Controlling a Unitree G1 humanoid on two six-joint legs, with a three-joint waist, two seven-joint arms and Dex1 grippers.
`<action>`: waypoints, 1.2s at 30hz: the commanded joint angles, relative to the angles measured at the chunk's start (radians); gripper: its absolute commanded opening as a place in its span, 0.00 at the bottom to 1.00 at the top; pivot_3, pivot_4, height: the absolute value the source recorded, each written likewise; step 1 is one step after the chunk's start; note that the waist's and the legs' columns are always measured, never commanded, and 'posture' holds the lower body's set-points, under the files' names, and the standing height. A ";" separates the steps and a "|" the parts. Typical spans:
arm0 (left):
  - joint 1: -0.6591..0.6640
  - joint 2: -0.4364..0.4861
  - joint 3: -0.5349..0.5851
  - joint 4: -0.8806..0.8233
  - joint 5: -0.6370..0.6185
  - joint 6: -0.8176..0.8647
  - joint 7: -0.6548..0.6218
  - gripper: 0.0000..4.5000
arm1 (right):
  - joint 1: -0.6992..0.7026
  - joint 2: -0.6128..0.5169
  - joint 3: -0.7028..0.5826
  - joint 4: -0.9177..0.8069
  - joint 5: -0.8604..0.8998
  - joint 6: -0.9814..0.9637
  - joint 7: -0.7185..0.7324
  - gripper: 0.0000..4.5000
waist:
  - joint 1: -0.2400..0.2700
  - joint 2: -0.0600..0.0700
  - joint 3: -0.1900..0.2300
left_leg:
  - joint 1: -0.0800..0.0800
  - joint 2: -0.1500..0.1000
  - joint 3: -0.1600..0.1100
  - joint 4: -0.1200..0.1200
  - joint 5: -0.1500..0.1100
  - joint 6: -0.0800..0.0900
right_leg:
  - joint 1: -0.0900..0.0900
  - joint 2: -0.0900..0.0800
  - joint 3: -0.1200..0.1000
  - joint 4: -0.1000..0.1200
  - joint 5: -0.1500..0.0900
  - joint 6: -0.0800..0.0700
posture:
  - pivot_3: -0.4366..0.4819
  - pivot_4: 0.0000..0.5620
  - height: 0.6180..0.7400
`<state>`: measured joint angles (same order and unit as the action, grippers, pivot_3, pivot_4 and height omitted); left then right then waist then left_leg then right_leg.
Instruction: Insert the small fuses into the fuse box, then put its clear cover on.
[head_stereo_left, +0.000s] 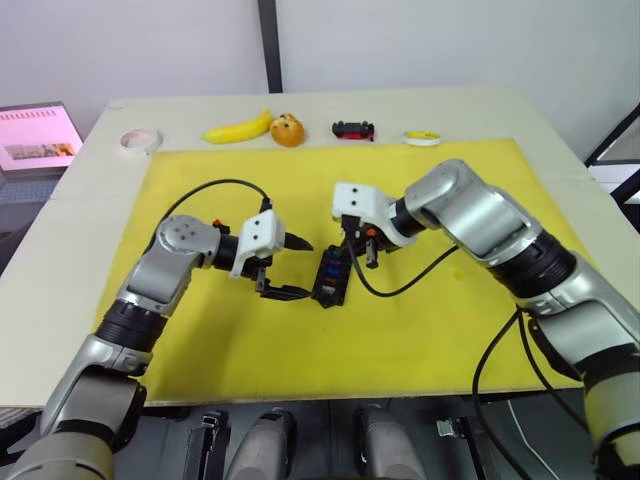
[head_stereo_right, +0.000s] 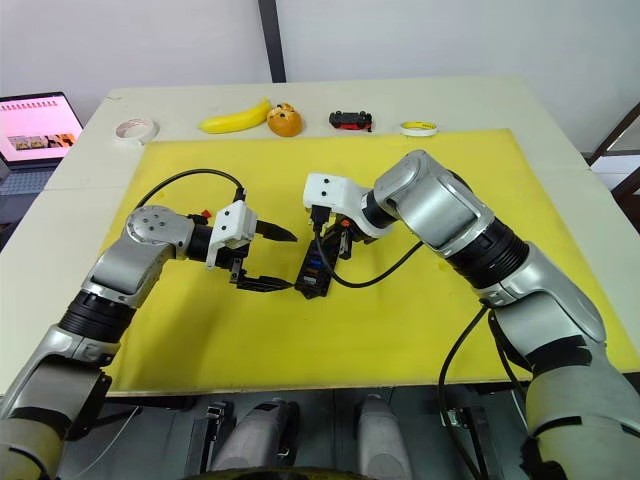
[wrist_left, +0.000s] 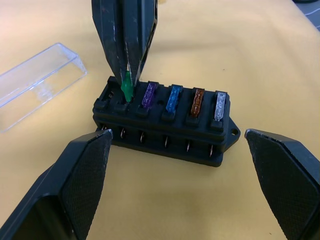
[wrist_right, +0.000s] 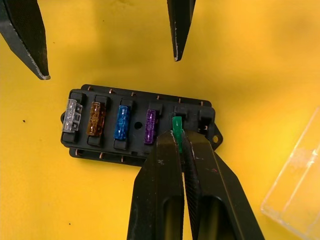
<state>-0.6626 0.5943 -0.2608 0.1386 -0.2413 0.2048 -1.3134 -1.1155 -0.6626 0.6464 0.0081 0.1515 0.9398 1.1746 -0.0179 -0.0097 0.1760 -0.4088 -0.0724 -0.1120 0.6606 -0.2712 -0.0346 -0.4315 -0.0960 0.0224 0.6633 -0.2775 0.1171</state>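
Right wrist view: right gripper (wrist_right: 178, 142) pinched shut on green fuse (wrist_right: 176, 131), tip at fifth slot of fuse box (wrist_right: 140, 125). Grey, brown, blue, purple fuses seated; end slot bare. Left gripper (wrist_left: 172, 172) wide open, fingers flanking box, not touching. Clear cover (wrist_left: 35, 85) lying on yellow mat (head_stereo_left: 420, 330) just beside box. Far table edge: banana (head_stereo_left: 240, 128), toy car (head_stereo_left: 354, 129), tape rolls, well apart.

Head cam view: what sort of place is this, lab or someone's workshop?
Probably a lab test bench, not a working shop. A pale table carries a yellow mat, odd props line its far edge (banana, toy car, tape roll), and a laptop sits alongside.
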 joint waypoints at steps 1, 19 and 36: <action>-0.013 0.001 0.017 -0.014 0.003 -0.020 -0.001 0.99 | -0.009 0.011 -0.029 0.005 -0.018 -0.021 0.001 0.00 | 0.000 0.000 0.000 | 0.000 0.000 0.000 0.000 0.000 0.000 | 0.000 0.000 0.000 0.000 0.000 0.000 | 0.48 0.27 1.00; -0.019 -0.010 0.017 -0.001 0.014 -0.032 0.002 0.99 | -0.001 0.017 -0.027 0.032 -0.053 -0.067 0.022 0.00 | 0.000 0.000 0.000 | 0.000 0.000 0.000 0.001 0.000 0.000 | 0.000 0.000 0.000 0.001 0.000 0.000 | 0.48 0.27 1.00; -0.019 -0.016 0.014 0.005 0.019 -0.040 0.004 0.99 | 0.017 0.030 -0.019 0.032 -0.064 -0.053 0.025 0.00 | 0.000 0.000 0.000 | 0.000 0.000 0.000 0.001 0.000 0.000 | 0.000 0.000 0.000 0.001 0.000 0.000 | 0.48 0.27 1.00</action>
<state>-0.6637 0.5784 -0.2609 0.1559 -0.2259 0.1814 -1.3105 -1.1006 -0.6396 0.6355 0.0439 0.1006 0.8864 1.1964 -0.0184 -0.0096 0.1757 -0.4088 -0.0724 -0.1120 0.6621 -0.2712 -0.0346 -0.4313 -0.0960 0.0224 0.6646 -0.2775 0.1171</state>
